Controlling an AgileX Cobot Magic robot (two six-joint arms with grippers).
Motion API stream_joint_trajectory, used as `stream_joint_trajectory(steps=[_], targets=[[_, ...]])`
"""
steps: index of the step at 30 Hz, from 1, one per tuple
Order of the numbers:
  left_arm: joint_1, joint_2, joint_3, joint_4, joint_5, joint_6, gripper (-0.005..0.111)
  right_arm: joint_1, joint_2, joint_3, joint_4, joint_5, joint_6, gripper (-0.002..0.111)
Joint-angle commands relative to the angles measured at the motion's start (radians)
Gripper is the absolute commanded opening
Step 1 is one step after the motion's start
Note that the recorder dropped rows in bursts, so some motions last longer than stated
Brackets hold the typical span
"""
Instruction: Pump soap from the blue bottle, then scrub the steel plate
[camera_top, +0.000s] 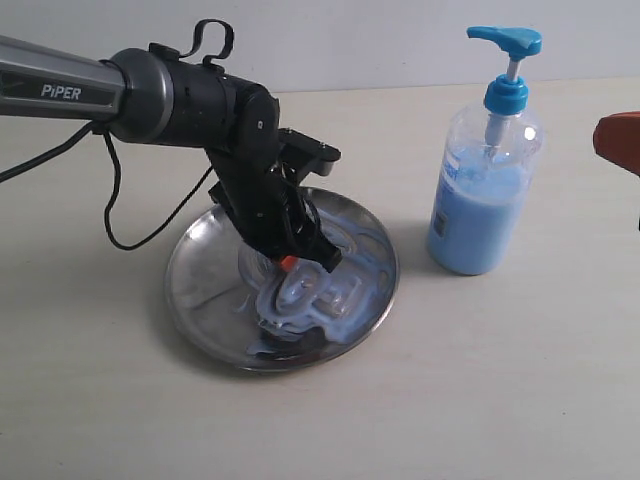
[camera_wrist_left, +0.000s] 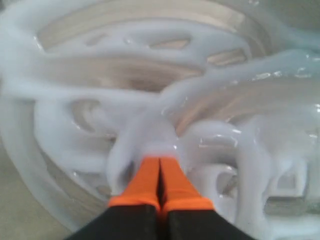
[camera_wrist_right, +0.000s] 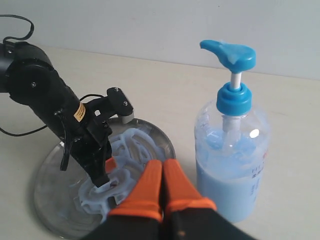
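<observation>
light: bright, even | shadows: soft | glare: steel plate (camera_top: 200, 270) sheen | left wrist view: blurred close-up

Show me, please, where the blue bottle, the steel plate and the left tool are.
blue bottle (camera_top: 480, 215): exterior view, on its liquid-filled body.
steel plate (camera_top: 203, 272): exterior view, on its bare left part.
left tool (camera_wrist_left: 160, 162): left wrist view, between its shut orange tips.

Pretty plain setup here. Everything sits on a pale beige matte surface (camera_top: 520, 400), smooth and uniform in colour, and it fills most of the exterior view. Right behind the far edge of the surface stands a flat, light greyish-white wall (camera_top: 380, 40). Light is soft and even across the surface, with only faint, blurry-edged shadows lying on it.
</observation>
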Motion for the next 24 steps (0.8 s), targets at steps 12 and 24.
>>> stream_joint_trajectory(steps=[12, 24], targets=[[0.001, 0.005, 0.004, -0.372, 0.212, 0.154, 0.000, 0.001, -0.003, -0.001, -0.003, -0.006, -0.005, 0.000], [0.001, 0.007, 0.004, -0.459, 0.004, 0.157, 0.000, 0.001, -0.003, -0.001, -0.003, -0.006, -0.005, 0.000]])
